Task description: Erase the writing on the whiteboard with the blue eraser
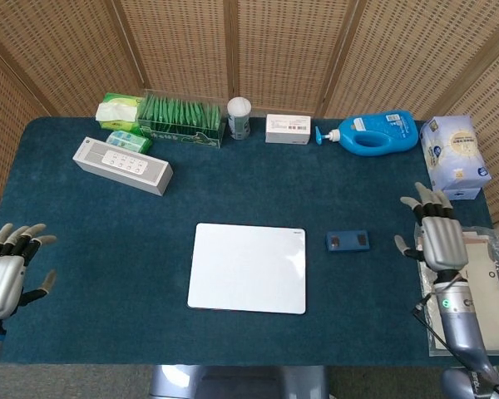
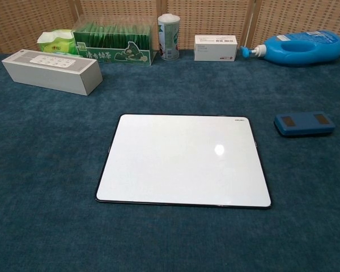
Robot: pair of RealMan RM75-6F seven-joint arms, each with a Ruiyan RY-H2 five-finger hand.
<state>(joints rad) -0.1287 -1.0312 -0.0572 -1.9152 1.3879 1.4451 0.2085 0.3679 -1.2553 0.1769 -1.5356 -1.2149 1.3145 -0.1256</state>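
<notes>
1. White rectangular whiteboard with a thin dark frame [image 2: 184, 160] lies flat on the dark blue felt-covered table [image 2: 45, 170]. Its surface reads blank in both views; no marker strokes visible, only a small glare spot.
2. Flat blue rectangular eraser with two dark patches on top [image 2: 304, 123] rests on the cloth just right of the board, apart from its edge and untouched.
3. Right hand [image 1: 437, 239] sits near the table's right edge, over a clear plastic bag of small items [image 1: 491, 283], well clear of the eraser; fingers spread, holding nothing.
4. Left hand [image 1: 7, 270] hovers off the left front corner, fingers apart, empty.
5. Judgement: erasing appears complete, eraser set down; nothing evidently left beyond parking the arms.
</notes>
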